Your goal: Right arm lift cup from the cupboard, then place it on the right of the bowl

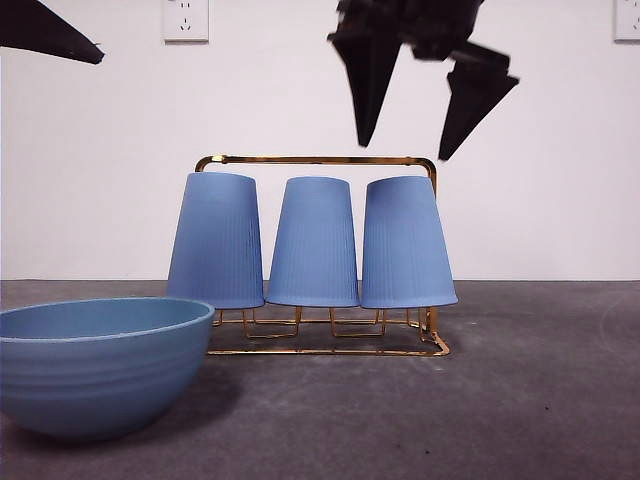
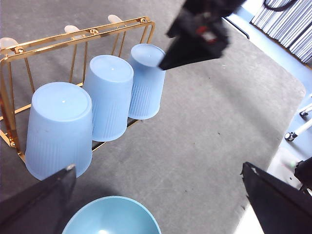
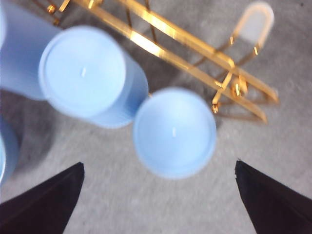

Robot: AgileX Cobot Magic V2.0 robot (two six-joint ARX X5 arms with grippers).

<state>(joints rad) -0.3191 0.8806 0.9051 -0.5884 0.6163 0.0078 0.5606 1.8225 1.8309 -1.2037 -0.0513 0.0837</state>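
Three periwinkle cups stand upside down on the gold wire cupboard point(image 1: 320, 159): left point(image 1: 217, 240), middle point(image 1: 313, 245) and right point(image 1: 405, 245). My right gripper point(image 1: 402, 150) hangs open just above the right cup, apart from it. In the right wrist view its jaws point(image 3: 159, 165) are spread wide, with that cup point(image 3: 174, 131) below and between them. The teal bowl point(image 1: 95, 365) sits at the front left, near the left cup. My left gripper point(image 2: 158, 167) is open and empty, high above the bowl point(image 2: 112, 217). It shows only as a black tip point(image 1: 50, 35) in the front view.
Grey table mat point(image 1: 520, 380) lies bare to the right of the bowl and in front of the rack. A white wall with sockets point(image 1: 185, 18) stands behind. The left wrist view shows the mat's edge and floor beyond point(image 2: 292, 112).
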